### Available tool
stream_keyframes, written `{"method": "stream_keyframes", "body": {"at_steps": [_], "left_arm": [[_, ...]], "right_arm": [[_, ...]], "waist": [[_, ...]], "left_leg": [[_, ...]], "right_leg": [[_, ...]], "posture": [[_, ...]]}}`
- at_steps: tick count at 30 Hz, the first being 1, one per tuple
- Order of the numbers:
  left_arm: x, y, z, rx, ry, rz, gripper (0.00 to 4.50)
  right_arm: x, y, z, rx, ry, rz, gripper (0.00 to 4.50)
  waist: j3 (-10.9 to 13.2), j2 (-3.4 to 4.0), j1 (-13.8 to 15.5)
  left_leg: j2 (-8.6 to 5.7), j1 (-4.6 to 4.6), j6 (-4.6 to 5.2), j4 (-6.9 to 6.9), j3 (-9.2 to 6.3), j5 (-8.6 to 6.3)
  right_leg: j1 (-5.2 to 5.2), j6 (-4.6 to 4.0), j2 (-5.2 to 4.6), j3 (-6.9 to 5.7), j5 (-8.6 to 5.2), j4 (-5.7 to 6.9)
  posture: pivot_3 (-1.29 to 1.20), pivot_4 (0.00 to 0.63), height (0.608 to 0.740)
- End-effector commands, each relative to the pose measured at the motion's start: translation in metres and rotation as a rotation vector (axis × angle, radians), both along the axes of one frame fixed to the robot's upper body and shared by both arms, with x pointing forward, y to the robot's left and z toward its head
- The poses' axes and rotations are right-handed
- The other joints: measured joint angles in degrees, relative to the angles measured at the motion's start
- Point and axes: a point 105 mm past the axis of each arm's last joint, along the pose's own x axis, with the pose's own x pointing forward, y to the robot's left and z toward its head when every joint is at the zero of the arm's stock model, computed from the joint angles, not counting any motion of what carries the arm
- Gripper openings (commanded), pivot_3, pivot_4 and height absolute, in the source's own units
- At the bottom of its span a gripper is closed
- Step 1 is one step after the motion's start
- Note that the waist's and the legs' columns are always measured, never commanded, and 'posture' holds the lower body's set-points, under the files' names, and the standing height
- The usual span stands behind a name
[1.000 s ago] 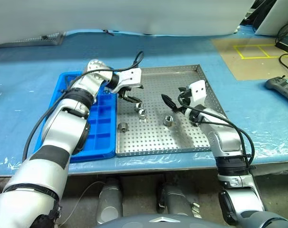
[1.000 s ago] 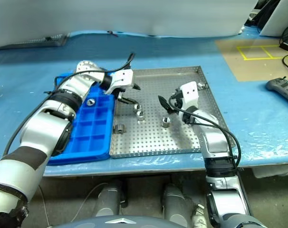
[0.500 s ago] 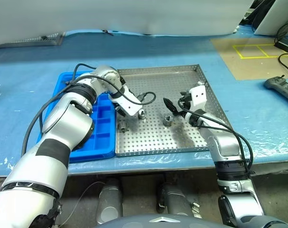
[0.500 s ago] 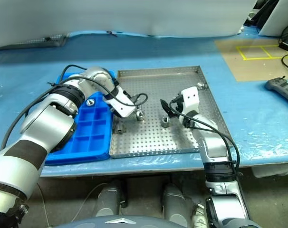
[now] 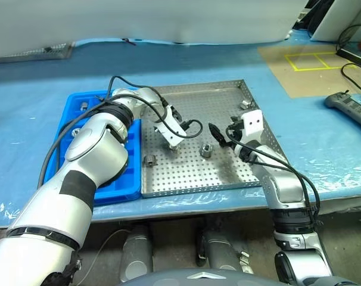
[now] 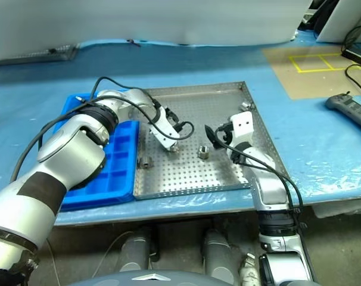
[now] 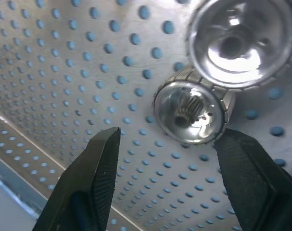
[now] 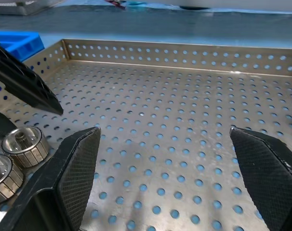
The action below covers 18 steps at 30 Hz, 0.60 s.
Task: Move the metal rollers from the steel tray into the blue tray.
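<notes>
Where blue sheeting (image 5: 37,77) covers bench | steel tray (image 5: 228,179) beside blue tray (image 5: 124,190)

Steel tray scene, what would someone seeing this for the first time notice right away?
First, the left gripper, reaching down over the left part of the steel tray with its fingers open on either side of a metal roller. The right gripper hovers open over the tray's right half, holding nothing. The bright blue tray lies against the steel tray's left edge.
</notes>
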Motion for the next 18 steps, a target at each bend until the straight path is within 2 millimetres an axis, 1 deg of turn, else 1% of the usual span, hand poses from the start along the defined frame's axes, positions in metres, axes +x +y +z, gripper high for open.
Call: {"method": "stream_keyframes", "body": {"at_steps": [1,5,9,12,14,18], "left_arm": [[-0.007,-0.003,0.022,-0.103,0.121,0.041,3.19],[-0.005,0.002,0.038,-0.169,0.163,0.095,3.19],[-0.004,0.005,0.049,-0.236,0.189,0.126,3.19],[-0.002,0.008,0.053,-0.261,0.172,0.135,3.19],[-0.001,0.004,0.054,-0.298,0.146,0.109,3.19],[-0.002,0.007,0.045,-0.281,0.145,0.101,3.19]], "right_arm": [[-0.002,0.000,0.019,0.019,-0.071,-0.004,4.50],[-0.001,0.001,0.018,0.021,-0.070,-0.004,4.50],[0.001,0.005,0.017,0.028,-0.068,0.005,4.50],[0.002,0.008,0.017,0.032,-0.069,0.014,4.50],[0.003,0.010,0.018,0.035,-0.072,0.016,4.50],[0.003,0.013,0.018,0.043,-0.074,0.015,4.50]], "waist": [[0.00,0.00,-0.04],[0.00,0.00,0.07],[0.00,0.00,0.15],[0.00,0.00,0.22],[0.00,0.00,0.22],[0.00,0.00,0.23]], "left_leg": [[-0.02,0.00,0.00,-0.01,0.00,0.00],[-0.02,-0.01,0.01,0.01,0.00,0.00],[0.00,0.00,0.01,0.00,0.01,0.00],[0.00,-0.01,0.01,-0.01,0.00,0.00],[0.00,-0.01,0.01,-0.01,0.00,-0.01],[0.00,-0.01,0.01,-0.01,0.00,-0.01]], "right_leg": [[0.00,0.00,0.00,0.00,0.00,0.00],[0.00,-0.01,-0.02,0.00,0.00,0.00],[0.00,-0.02,-0.02,0.00,0.00,0.00],[0.00,-0.02,-0.02,0.00,0.00,0.00],[0.00,-0.02,-0.02,0.00,0.00,-0.01],[0.00,-0.02,-0.02,0.00,0.00,-0.01]], "posture": [[-0.33,0.150,0.740],[-0.33,0.150,0.740],[-0.32,0.150,0.740],[-0.30,0.150,0.740],[-0.30,0.150,0.740],[-0.32,0.150,0.740]]}}
